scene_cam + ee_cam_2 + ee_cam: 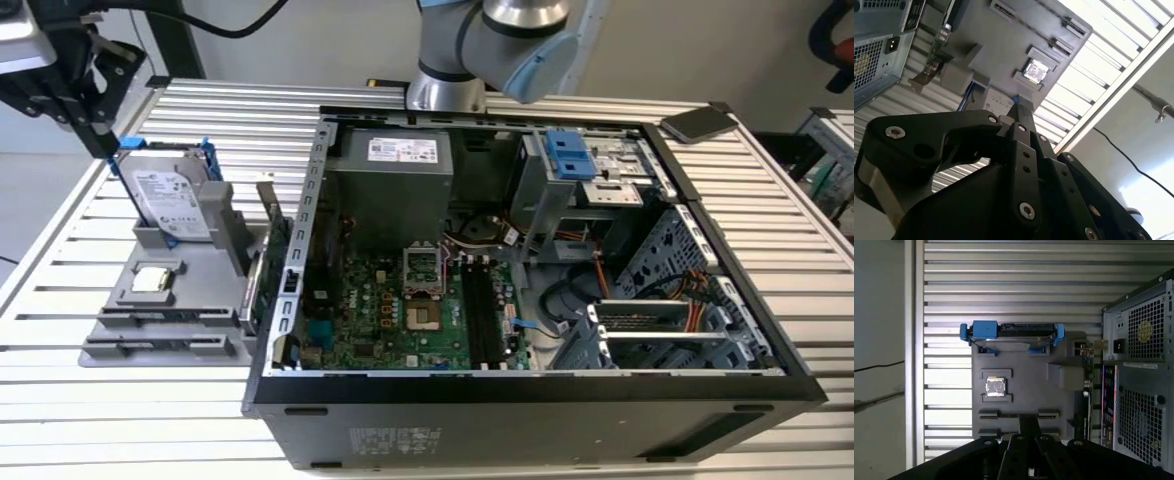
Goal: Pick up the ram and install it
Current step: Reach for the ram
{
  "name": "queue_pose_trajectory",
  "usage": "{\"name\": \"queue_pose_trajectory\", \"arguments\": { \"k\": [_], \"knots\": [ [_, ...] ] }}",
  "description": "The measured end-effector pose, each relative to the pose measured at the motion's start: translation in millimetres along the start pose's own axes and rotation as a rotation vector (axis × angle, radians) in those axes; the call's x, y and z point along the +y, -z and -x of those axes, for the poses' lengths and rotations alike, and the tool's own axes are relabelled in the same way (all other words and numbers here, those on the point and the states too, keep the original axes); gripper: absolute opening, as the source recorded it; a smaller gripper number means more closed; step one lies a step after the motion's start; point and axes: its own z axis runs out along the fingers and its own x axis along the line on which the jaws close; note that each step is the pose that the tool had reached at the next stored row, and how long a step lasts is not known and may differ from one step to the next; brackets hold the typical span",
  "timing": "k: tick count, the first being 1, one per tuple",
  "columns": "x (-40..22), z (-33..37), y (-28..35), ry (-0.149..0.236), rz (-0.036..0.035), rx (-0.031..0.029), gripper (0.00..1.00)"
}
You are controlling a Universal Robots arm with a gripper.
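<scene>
Presently the claw (111, 150) is hanging high over the grey fixture (134, 300) at the exterior view's left, where a hard drive (167, 200) is standing on edge. In both wrist views its two fingers are presenting as one narrow block, pressed together, with nothing showing between them. By my reading it is closed and empty.

The fixture's slotted holders (989, 415) are holding a thin stick in both wrist views. With reserve, I am placing the ram (473, 315) as the thin stick standing on edge in those holders (it is showing only its narrow edge, so I cannot identify it with certainty). If that reading is right, the stick is not yet sitting in its slot.

Relation of note: the ram is lying on the fixture, below the claw and a little toward the exterior view's right and near side, with no card or case wall standing between. In the exterior view its long axis is running from left to right, across the direction of the board's slots. Case and fixture are resting on the slatted worktop (134, 420).
</scene>
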Motion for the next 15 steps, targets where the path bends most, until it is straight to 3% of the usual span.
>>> {"name": "queue_pose_trajectory", "arguments": {
  "k": [15],
  "knots": [
    [-39.8, 0.5, 1.7, 0.000, -0.0001, 0.0001, 0.00]
  ]
}}
